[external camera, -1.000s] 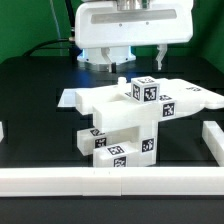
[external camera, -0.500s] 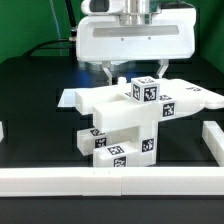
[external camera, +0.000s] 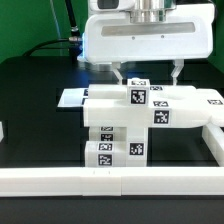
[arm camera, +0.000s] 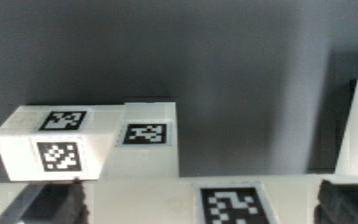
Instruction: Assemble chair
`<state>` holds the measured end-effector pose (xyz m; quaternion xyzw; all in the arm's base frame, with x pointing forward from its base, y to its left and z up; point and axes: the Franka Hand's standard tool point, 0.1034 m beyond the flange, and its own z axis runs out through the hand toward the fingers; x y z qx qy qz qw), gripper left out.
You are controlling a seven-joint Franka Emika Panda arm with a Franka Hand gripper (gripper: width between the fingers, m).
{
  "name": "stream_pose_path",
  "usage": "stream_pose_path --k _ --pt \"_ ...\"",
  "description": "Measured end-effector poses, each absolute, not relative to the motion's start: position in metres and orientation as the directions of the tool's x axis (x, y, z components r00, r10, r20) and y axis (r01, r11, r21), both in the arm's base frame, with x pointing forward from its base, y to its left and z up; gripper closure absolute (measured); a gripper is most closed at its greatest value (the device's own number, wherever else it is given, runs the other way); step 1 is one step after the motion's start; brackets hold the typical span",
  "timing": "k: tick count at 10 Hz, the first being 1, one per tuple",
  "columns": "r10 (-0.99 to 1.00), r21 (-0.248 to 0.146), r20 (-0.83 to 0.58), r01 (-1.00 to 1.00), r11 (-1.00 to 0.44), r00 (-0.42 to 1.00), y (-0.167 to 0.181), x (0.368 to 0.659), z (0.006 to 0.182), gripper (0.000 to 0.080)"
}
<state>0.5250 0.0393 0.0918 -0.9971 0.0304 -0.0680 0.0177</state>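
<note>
The arm comes straight down from the top of the exterior view, its broad white wrist housing level and facing the camera. Below it the tool [external camera: 149, 72] points downward with its two fingers [external camera: 121, 73] spread wide apart, nothing clamped between them.

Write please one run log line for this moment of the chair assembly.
step: assemble chair | hand: open, empty, above chair | chair: partly joined white tagged parts on black table | contact: none visible
</note>
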Motion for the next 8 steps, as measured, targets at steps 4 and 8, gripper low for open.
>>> stream_pose_path --k 4,8 --pt "-0.103 -0.061 0.121 -0.097 -0.993 0.987 0.041 0.494 0.102 0.0151" --pt "-0.109 -0.064 0.096 -0.103 -0.993 0.989 0.047 0.474 0.096 0.0151"
